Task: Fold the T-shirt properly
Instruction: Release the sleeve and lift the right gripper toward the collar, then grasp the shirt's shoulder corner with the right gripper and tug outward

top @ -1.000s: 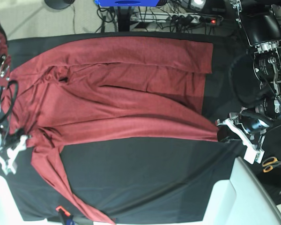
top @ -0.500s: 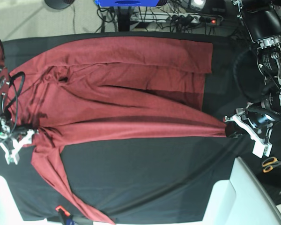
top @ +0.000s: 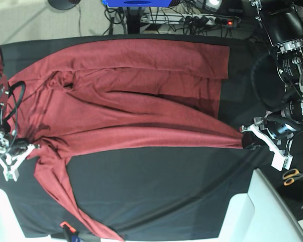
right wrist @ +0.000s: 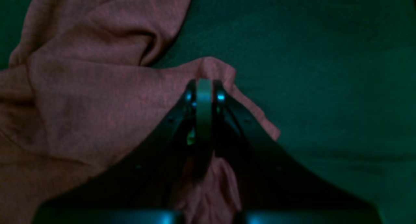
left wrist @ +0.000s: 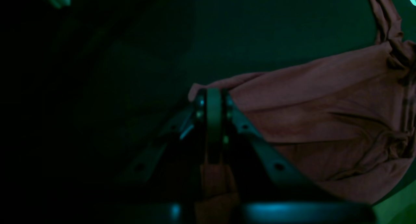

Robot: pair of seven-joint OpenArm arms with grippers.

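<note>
The brick-red T-shirt [top: 131, 101] lies spread across the black table cover [top: 156, 191], one long sleeve trailing toward the front edge. My left gripper [top: 248, 139], on the base view's right, is shut on the T-shirt's hem corner [left wrist: 208, 90], and the cloth is pulled taut toward it. On the opposite side my right gripper [top: 29, 146] is shut on a pinched fold of the T-shirt [right wrist: 211, 68] near the shoulder. In both wrist views fabric shows between the closed fingers [right wrist: 203, 97].
Orange-handled scissors [top: 293, 176] lie at the right edge beyond the cover. A small orange and blue object [top: 66, 228] sits at the front left. White padded corners [top: 252, 212] flank the table's front. Cables and a power strip [top: 202, 20] run behind the table.
My right gripper has dropped onto the T-shirt's shoulder edge and shut on a fold. The left gripper has drawn the hem slightly outward, tightening the cloth.
</note>
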